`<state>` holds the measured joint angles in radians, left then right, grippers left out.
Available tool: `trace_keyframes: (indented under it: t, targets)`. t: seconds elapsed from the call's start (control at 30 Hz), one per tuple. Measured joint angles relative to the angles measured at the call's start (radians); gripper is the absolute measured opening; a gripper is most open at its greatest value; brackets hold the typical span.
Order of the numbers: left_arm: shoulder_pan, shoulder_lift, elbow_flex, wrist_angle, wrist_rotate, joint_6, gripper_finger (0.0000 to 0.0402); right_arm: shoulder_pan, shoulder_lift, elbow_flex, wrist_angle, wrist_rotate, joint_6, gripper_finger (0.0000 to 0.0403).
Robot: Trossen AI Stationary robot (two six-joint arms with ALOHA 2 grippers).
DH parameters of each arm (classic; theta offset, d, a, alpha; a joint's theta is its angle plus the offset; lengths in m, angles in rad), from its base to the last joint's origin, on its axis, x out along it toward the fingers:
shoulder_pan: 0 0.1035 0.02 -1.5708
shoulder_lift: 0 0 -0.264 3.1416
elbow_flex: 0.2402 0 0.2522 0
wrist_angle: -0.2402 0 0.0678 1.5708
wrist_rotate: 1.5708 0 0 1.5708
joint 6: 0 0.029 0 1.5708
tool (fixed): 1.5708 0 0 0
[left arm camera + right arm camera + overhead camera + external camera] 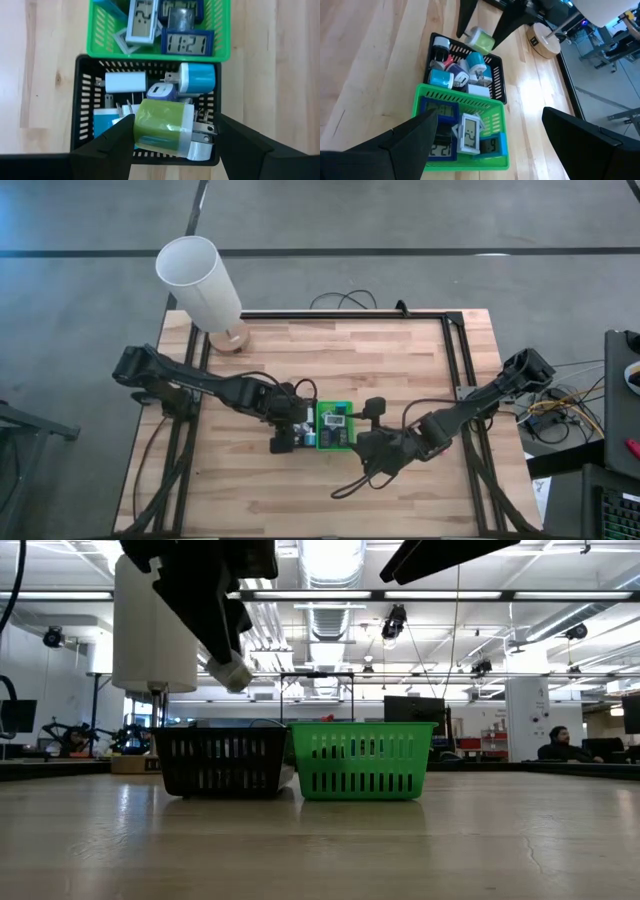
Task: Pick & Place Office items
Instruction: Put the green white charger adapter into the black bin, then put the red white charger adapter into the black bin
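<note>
We are pinching a light, rigid, slick green charger (162, 132) by its two ends in the left gripper (175, 137); right gripper (490, 145) hanging open.

Right gripper (487, 142) hanging above green tray (465, 165), own dark fingers (410, 137) standing wide apart. Small digital clocks (469, 132) lying in green tray. Black tray (495, 82) sitting just beyond it, touching, holding plug adapters (455, 70) in teal, white, pink. Left gripper (482, 37) hovering over black tray's far end, pinching green-and-white adapter (480, 39). Lamp base (545, 40) standing farther off on table (380, 60).
</note>
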<state>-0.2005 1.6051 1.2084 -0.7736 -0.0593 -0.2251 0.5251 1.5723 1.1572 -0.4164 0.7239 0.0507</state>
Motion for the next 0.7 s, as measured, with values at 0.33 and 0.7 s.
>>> trace_keyframes:
  t: [0.33, 0.7]
  targets:
    - [0.000, -0.001, -0.037, 0.062, 0.000, 0.005, 0.0232, 0.000, 0.000, -0.001, 0.001, -0.045, 0.003, 0.0358]
    - [0.000, -0.001, -0.051, 0.069, 0.000, 0.002, 0.0291, 0.000, 0.000, -0.001, 0.001, -0.045, 0.002, 0.0358]
